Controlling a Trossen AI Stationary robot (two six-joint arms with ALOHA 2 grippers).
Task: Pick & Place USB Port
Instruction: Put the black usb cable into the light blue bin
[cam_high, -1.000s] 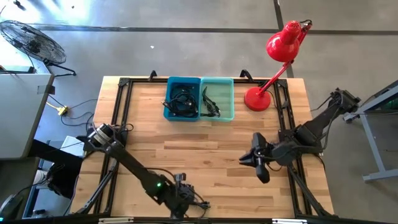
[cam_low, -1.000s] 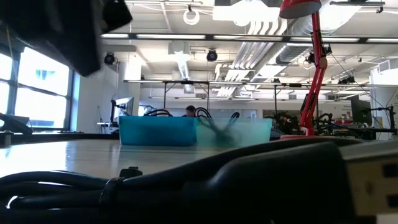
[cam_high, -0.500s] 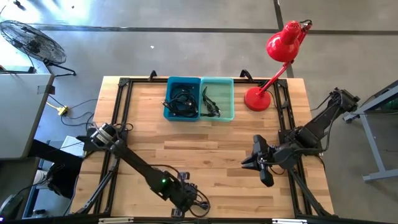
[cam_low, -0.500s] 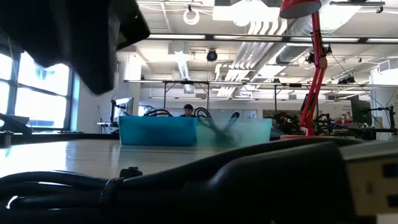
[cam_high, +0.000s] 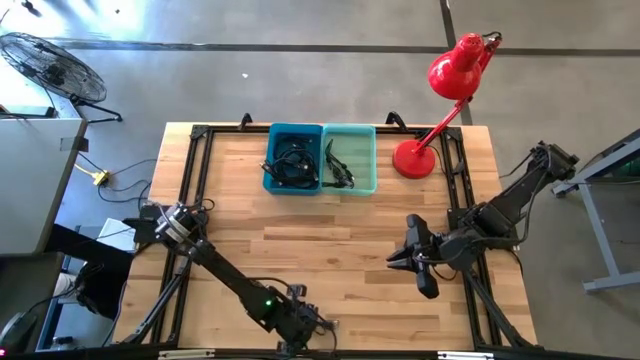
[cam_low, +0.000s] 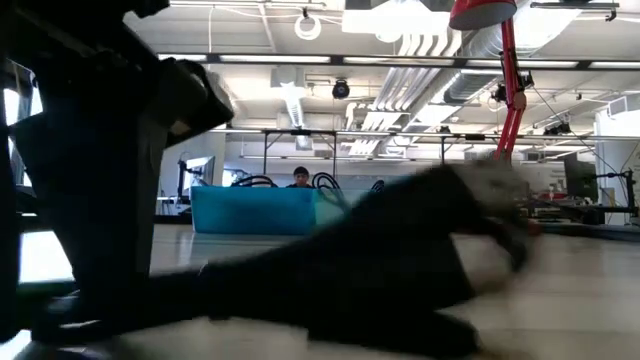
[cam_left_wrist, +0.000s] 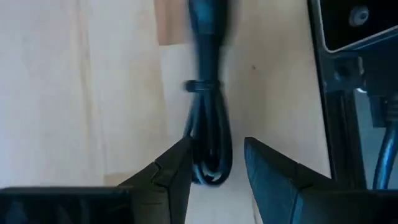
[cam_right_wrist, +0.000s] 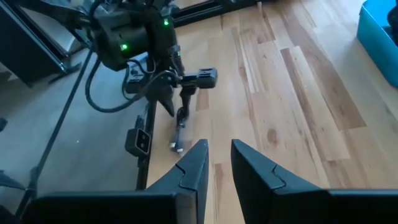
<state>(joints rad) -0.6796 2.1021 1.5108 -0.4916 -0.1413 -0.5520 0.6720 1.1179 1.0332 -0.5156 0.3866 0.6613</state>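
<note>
The USB cable (cam_left_wrist: 208, 124) is black and bundled with a tie (cam_left_wrist: 202, 85), with a pale plug at one end (cam_right_wrist: 176, 147). My left gripper (cam_left_wrist: 217, 162) is at the table's near edge (cam_high: 298, 328) and is part open around the cable's looped end. In the low view the cable (cam_low: 400, 250) is a blurred dark shape in the foreground. My right gripper (cam_right_wrist: 219, 155) waits open over the table's right part (cam_high: 398, 258), facing the left gripper (cam_right_wrist: 171, 93). My left gripper has the looped end of the cable bundle (cam_left_wrist: 211, 168) between its two open fingers, just past the tie. The fingers (cam_left_wrist: 177, 171) come from above, pointing down, one on each side of the bundle. In the right wrist view the cable (cam_right_wrist: 179, 121) is below them, its plug end low by the table.
A blue bin (cam_high: 294, 158) and a teal bin (cam_high: 349, 158), both holding dark cables, stand side by side at the table's far edge. A red desk lamp (cam_high: 412, 158) stands at the far right corner. Bare wood lies between the bins and the arms.
In the low view the left arm has come down and now fills the picture's left side. The cable, which lay still across the foreground, has swung up and blurred, its plug end raised off the table.
</note>
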